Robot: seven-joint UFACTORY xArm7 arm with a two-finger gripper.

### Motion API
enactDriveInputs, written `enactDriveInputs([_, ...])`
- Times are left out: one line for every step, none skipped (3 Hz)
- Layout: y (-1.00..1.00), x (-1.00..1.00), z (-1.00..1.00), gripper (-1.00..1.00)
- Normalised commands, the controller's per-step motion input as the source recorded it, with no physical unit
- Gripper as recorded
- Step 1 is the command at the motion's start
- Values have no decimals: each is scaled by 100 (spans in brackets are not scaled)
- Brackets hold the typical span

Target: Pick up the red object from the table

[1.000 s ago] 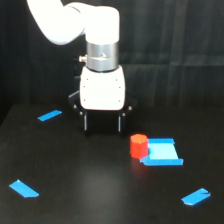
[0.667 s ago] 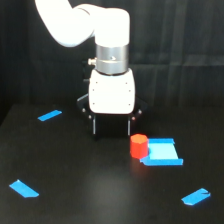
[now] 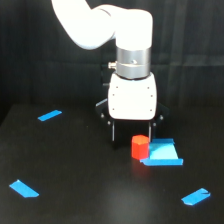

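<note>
Pincer [image 3: 131, 136], fingers spread wide, has slid across to straddle the red block [image 3: 140, 147]; I judge closing comes next.

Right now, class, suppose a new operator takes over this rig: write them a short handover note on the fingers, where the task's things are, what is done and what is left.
Gripper: fingers open, pointing down, low over the table, holding nothing.
Red object: standing on the table just in front of the gripper, roughly between its fingers, beside the blue square piece on the exterior view's right.
Done: gripper brought to the red object.
Left: close the fingers on it and lift. Mind the blue square piece close alongside.
</note>
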Motion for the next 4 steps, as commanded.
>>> enactDriveInputs([-44,28,7,99])
enactDriveInputs([-11,9,-30,80])
enactDriveInputs([3,3,-22,-39])
enactDriveInputs([16,5,-14,-93])
